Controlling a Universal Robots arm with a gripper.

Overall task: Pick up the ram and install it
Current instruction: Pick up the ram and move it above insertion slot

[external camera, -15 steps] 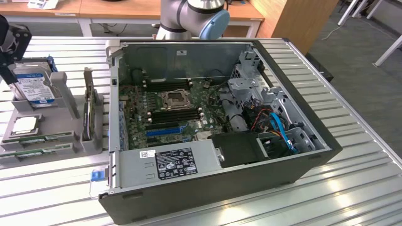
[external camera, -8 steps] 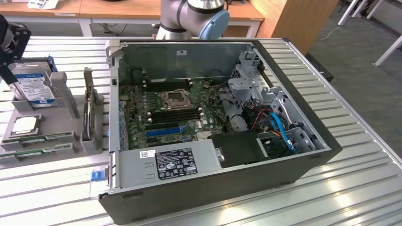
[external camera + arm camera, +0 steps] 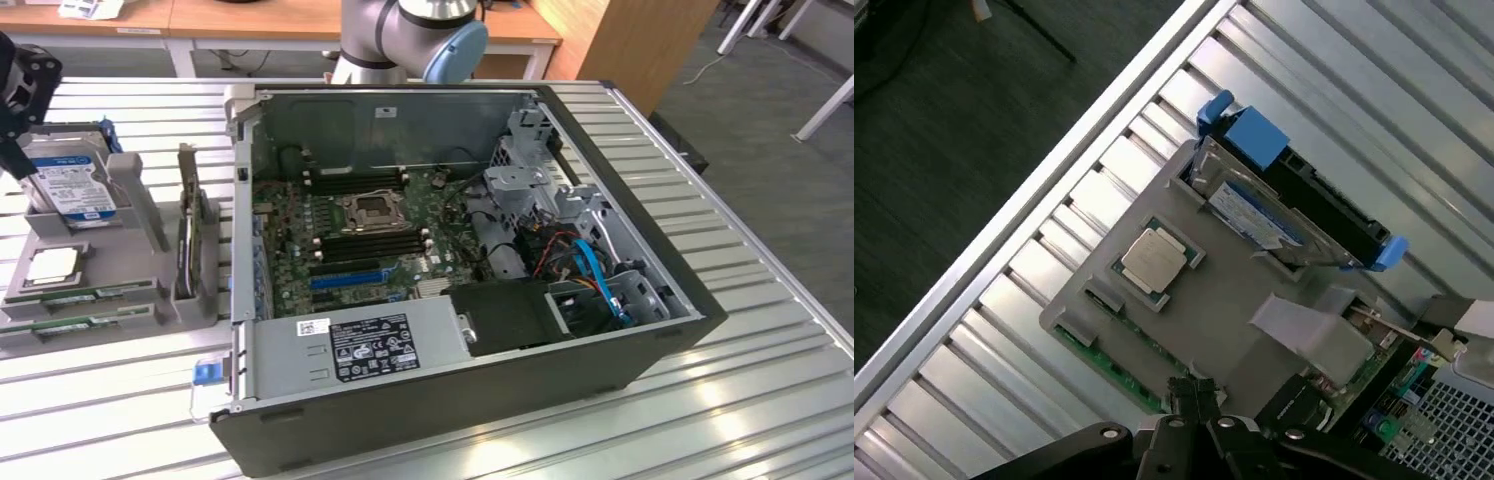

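On the desk (image 3: 107,400), at the gray holder's (image 3: 1244,300) outer edge, the ram (image 3: 1109,368) stands upright in a slot with its long axis along that edge. The hand (image 3: 1194,388) is shut tight, holds nothing and hovers above the holder. The ram sits below, just beside the fingertips, apparently untouched.

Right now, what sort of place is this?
Probably a lab or workshop for computer assembly: an open computer case lies on a slatted metal table, a gray tray beside it holds a hard drive and a processor, and wooden desks stand behind.
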